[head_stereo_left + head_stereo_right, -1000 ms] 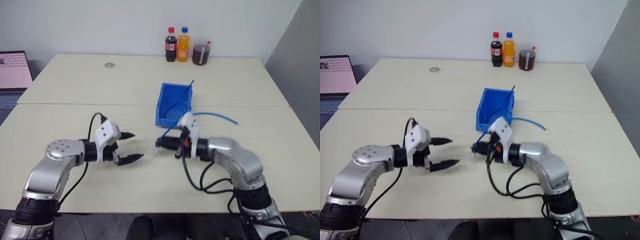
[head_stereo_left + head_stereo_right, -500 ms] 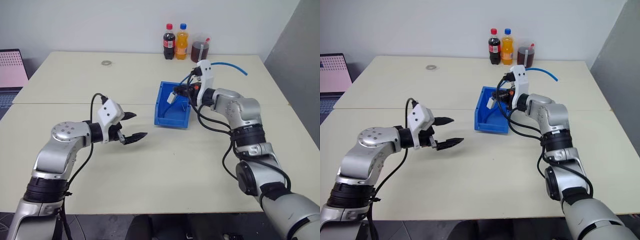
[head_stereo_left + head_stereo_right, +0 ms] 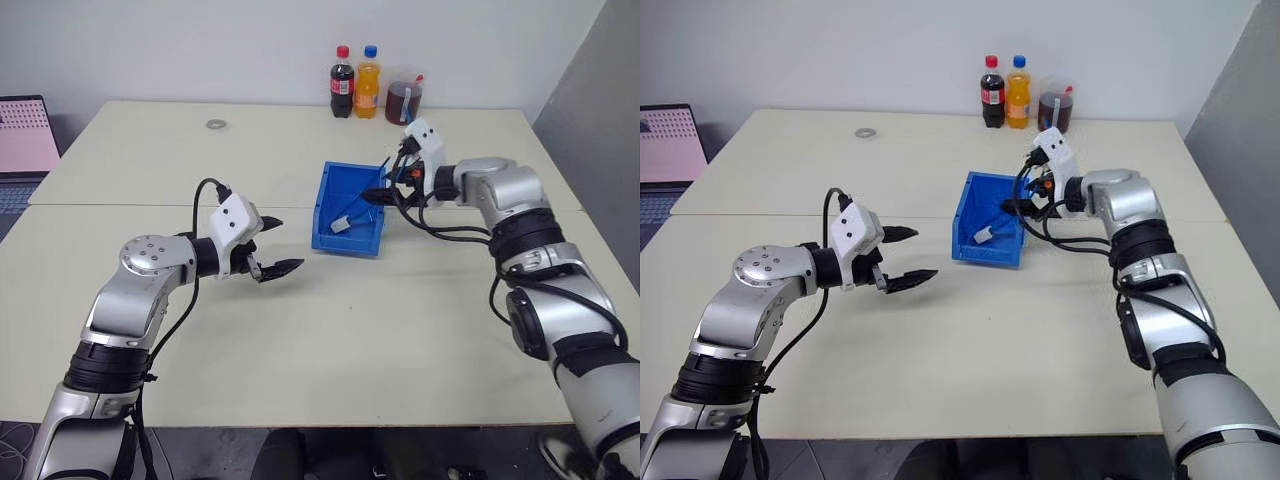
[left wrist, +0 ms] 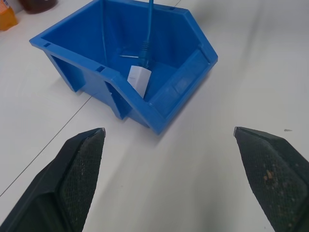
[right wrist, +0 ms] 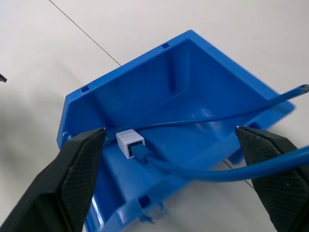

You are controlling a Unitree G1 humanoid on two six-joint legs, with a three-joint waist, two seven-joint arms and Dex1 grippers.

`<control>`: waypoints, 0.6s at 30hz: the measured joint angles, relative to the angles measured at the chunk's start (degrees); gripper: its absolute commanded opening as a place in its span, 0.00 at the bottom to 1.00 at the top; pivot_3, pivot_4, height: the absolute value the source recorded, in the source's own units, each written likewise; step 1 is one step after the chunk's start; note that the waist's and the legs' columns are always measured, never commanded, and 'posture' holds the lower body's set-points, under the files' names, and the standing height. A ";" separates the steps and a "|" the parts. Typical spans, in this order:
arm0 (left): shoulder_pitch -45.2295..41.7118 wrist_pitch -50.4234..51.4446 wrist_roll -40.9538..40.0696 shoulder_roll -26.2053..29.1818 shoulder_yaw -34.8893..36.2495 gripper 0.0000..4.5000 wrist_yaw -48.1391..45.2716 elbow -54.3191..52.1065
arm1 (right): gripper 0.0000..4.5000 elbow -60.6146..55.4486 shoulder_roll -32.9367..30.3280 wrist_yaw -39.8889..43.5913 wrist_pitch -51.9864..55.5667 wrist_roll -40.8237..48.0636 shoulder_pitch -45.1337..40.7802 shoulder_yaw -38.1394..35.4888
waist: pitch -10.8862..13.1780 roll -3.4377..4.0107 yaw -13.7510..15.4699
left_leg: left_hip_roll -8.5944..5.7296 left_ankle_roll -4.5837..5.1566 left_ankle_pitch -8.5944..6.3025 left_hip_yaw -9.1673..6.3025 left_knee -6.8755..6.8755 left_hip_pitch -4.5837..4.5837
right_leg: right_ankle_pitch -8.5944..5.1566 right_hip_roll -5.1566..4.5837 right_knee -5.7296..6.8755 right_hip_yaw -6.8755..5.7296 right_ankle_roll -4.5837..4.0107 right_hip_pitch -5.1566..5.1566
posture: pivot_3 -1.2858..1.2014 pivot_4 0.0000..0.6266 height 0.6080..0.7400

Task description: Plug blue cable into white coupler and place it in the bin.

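The bright blue bin (image 3: 345,243) stands mid-table. Inside it lies the white coupler (image 5: 129,142), with the blue cable's (image 5: 203,172) plug seated in its end. From there the cable runs up and out over the bin's right rim. My right gripper (image 3: 385,185) hovers open above that rim; the cable passes between its fingers, and they do not pinch it. My left gripper (image 3: 285,244) is open with nothing in it, low over the table to the bin's left. In the left wrist view the coupler (image 4: 139,79) leans against the bin's sloped front.
At the table's far edge stand a cola bottle (image 3: 342,68), an orange bottle (image 3: 368,68) and a cup of dark drink (image 3: 403,100). A small ring (image 3: 214,124) lies far left. A laptop (image 3: 25,135) sits off the table's left side.
The right gripper carried the coupler and cable over the bin, then opened; the coupler now lies in the bin. The left gripper stayed open and edged toward the bin.
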 measured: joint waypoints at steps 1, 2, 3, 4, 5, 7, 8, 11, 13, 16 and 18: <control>-0.07 0.35 -0.12 -0.09 0.48 1.00 0.43 0.87 | 0.99 -2.71 -2.31 2.46 0.17 -0.32 1.12 0.85 | 0.00 0.00 0.15 | 0.00 0.01 -0.01 -0.03 0.13 -0.03 | 0.00 0.01 0.01 -0.04 0.00 0.03 | 0.52 0.24 1.00; -0.11 0.35 -0.14 -0.18 1.01 1.00 0.83 1.37 | 0.99 -5.16 -3.81 3.81 0.78 -0.26 2.38 0.99 | 0.00 0.00 0.28 | 0.01 0.02 -0.01 -0.06 0.18 -0.07 | 0.00 0.02 0.00 -0.06 0.01 0.04 | 0.52 0.24 1.00; -0.21 0.43 -0.16 -0.16 2.15 1.00 1.68 2.52 | 0.99 -8.79 -6.00 5.23 2.19 -0.08 4.44 0.98 | 0.00 0.00 0.38 | 0.01 0.02 -0.01 -0.08 0.25 -0.10 | 0.01 0.02 0.02 -0.07 0.02 0.04 | 0.52 0.24 1.00; -0.17 0.70 -0.18 0.06 3.23 1.00 2.19 3.42 | 0.99 -11.82 -7.59 6.07 3.32 0.36 6.43 0.92 | 0.00 0.00 0.43 | 0.02 0.02 -0.02 -0.13 0.31 -0.11 | 0.01 0.02 0.02 -0.08 0.02 0.06 | 0.52 0.24 1.00; -0.20 0.84 -0.20 0.23 3.87 1.00 2.64 3.92 | 0.99 -14.77 -8.81 6.54 4.74 0.87 8.36 0.66 | 0.00 0.00 0.46 | 0.02 0.02 -0.02 -0.18 0.34 -0.15 | 0.01 0.02 0.04 -0.09 0.02 0.05 | 0.52 0.24 1.00; 0.04 1.15 -0.23 1.01 5.24 1.00 3.14 5.01 | 0.99 -23.17 -11.88 7.39 8.13 2.60 14.02 -0.10 | 0.00 0.00 0.57 | 0.01 0.02 -0.02 -0.28 0.38 -0.20 | 0.02 0.00 0.04 -0.15 0.03 0.05 | 0.52 0.24 1.00; 0.26 1.21 -0.23 1.43 6.01 1.00 3.49 5.34 | 0.99 -28.04 -13.95 7.93 9.77 3.88 17.75 -1.02 | 0.00 0.00 0.64 | 0.01 0.03 -0.02 -0.36 0.40 -0.26 | 0.02 -0.01 0.04 -0.17 0.04 0.04 | 0.52 0.24 1.00; 0.63 1.43 -0.31 2.79 7.63 1.00 3.79 6.12 | 0.99 -38.47 -19.25 8.21 12.64 6.72 26.33 -4.47 | 0.01 0.01 0.76 | 0.01 0.02 -0.02 -0.39 0.45 -0.32 | 0.04 -0.03 0.04 -0.26 0.08 0.03 | 0.52 0.24 1.00; 0.05 2.27 -1.24 4.01 8.96 1.00 3.42 6.89 | 0.99 -45.62 -21.33 6.92 13.86 10.14 31.47 -10.94 | 0.02 0.02 0.69 | -0.03 0.02 -0.01 -0.40 0.49 -0.31 | 0.11 -0.02 0.06 -0.23 0.18 0.04 | 0.52 0.24 1.00; -1.02 3.74 -2.51 5.02 10.09 1.00 2.73 6.98 | 0.99 -51.16 -22.80 6.13 14.94 13.10 34.60 -16.56 | 0.02 0.02 0.58 | -0.08 0.02 -0.01 -0.38 0.53 -0.22 | 0.18 0.13 0.04 -0.25 0.30 0.15 | 0.52 0.24 1.00; -1.41 4.79 -3.39 6.28 11.18 1.00 2.45 6.98 | 0.99 -55.95 -23.59 5.62 16.14 16.02 37.84 -20.09 | 0.01 0.01 0.48 | -0.08 0.02 -0.01 -0.35 0.53 -0.06 | 0.19 0.16 0.04 -0.14 0.33 0.25 | 0.52 0.24 1.00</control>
